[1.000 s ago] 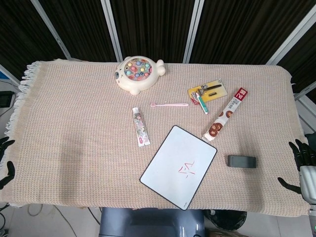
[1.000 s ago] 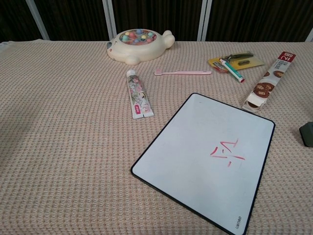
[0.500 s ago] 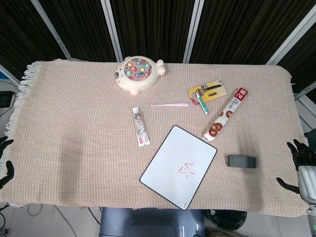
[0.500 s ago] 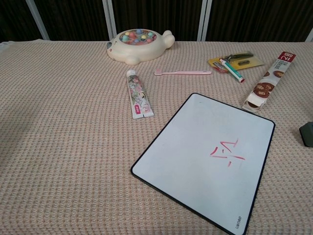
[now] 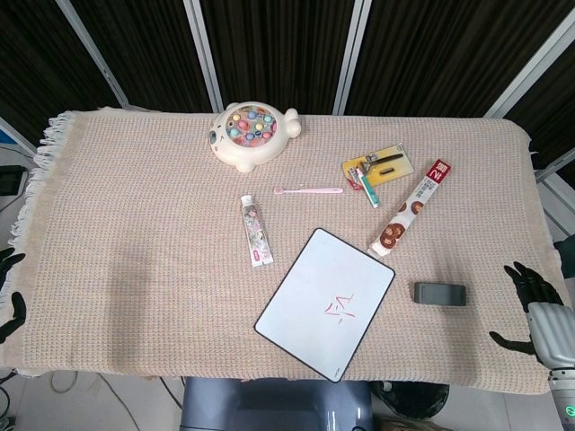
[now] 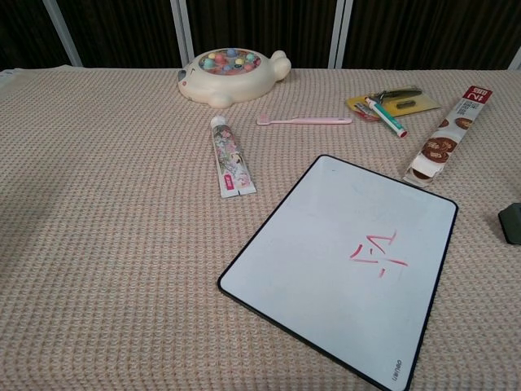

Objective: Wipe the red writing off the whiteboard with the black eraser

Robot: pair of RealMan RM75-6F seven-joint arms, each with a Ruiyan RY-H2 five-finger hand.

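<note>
While untouched, black eraser (image 5: 440,294) beside whiteboard (image 5: 325,303).

Bright, even overhead light fills both views. The whiteboard (image 5: 325,303) shows a soft sheen without hard glare. A faint broad shadow dims the cloth (image 5: 135,269) left of the whiteboard. Focus is sharp throughout; behind, the backdrop stays dark.

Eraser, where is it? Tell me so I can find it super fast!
Find the whiteboard near the front edge of the table. Just off the board's right side, alone on the cloth, lies the eraser. It is a small dark block, the only black thing there, not long and colourful like the biscuit box behind it.
</note>
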